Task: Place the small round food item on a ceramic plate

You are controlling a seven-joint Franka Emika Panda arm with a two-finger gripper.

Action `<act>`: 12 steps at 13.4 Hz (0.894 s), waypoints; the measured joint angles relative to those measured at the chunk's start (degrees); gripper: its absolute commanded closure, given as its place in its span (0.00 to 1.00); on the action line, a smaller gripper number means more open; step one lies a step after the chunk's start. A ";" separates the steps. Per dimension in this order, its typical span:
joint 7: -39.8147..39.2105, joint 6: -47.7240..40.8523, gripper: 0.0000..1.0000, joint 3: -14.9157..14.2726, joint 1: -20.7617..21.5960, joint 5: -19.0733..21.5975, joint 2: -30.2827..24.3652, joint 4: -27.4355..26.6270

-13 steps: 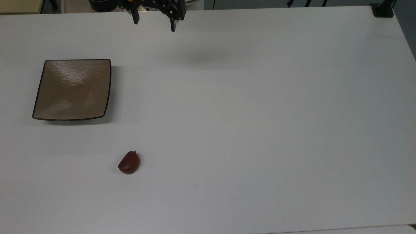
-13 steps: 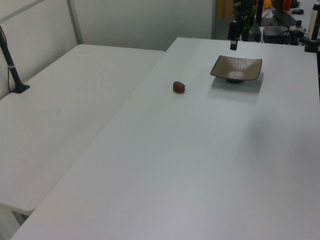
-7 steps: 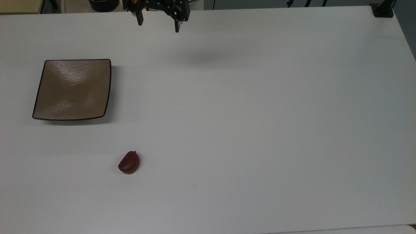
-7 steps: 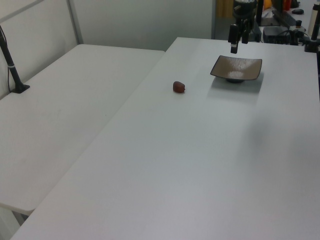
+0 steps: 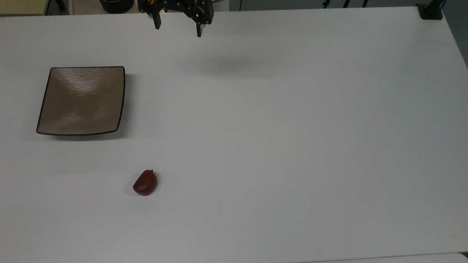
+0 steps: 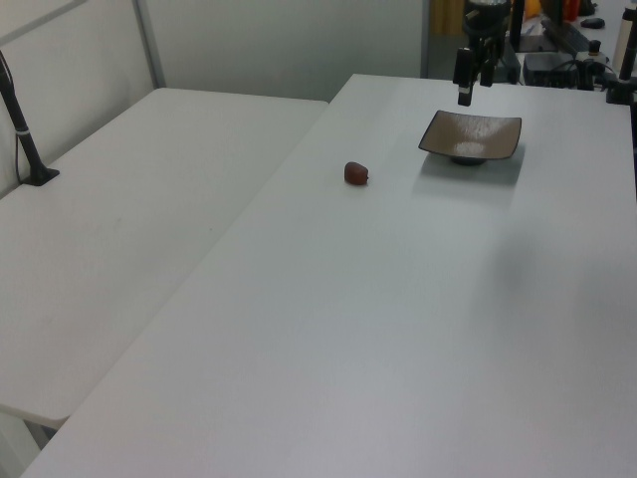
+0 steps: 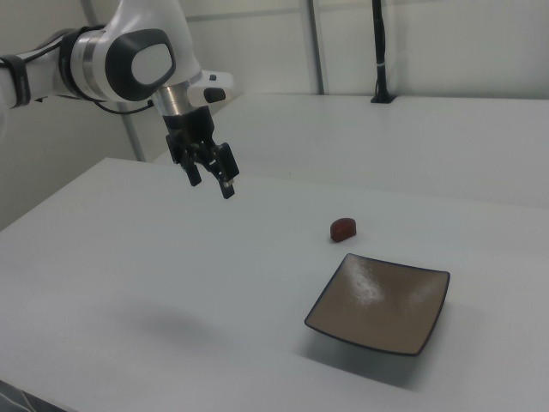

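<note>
Starting the reach | my claw (image 5: 178, 31) released, high over table (image 5: 292, 146) far edge | chestnut (image 5: 145, 183) near front edge, plate (image 5: 82, 100) bare | next: descend onto chestnut.

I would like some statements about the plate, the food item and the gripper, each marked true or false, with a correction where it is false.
1. The small round food item lies on the ceramic plate. False: it lies on the table, apart from the plate.
2. The gripper is open and holds nothing. True.
3. The plate is round. False: it is square with rounded corners.
4. The gripper hangs in the air above the table. True.
5. In the top view, the food item is nearer the bottom edge than the plate. True.
</note>
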 measured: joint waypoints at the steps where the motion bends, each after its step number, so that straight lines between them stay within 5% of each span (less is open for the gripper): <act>1: 0.00 1.70 0.00 0.00 0.00 0.00 0.00 -0.06; 5: 3.75 7.21 0.00 0.00 0.03 0.30 1.14 -0.75; 12: 17.26 19.53 0.00 0.00 0.13 0.16 12.30 5.16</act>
